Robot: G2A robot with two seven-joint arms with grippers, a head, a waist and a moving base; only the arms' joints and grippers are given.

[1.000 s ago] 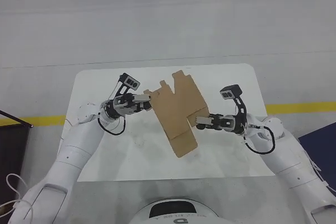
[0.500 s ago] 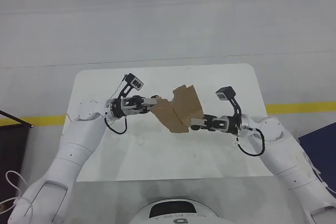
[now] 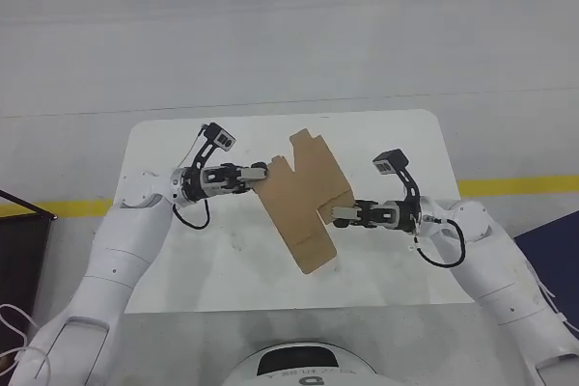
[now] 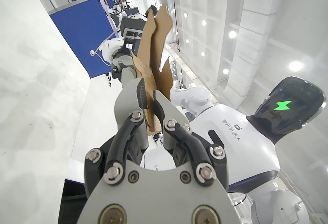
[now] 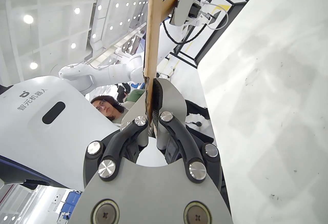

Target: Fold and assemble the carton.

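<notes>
Over the table (image 3: 174,275) centre, the carton (image 3: 304,198) is held up off the surface between both pincers. Left pincer (image 3: 266,171) is clamped on the carton edge on its own side, near the notched flap end. Its fingers are nearly closed, with only the board's thickness between them. Right pincer (image 3: 336,216) is clamped likewise on the opposite edge, at the step in the outline, with the board pinched between its pads. Carton is flattened brown board, set diagonally: flap end toward the far table edge, other end toward the robot. Edge-on in the left wrist view, two layers are seen slightly parted at the far end. In the right wrist view, one thin straight edge is seen, gripped at its far side by the left pincer. Past the table, a blue partition (image 4: 77,30) and a yellow floor line (image 3: 521,183) are seen.
</notes>
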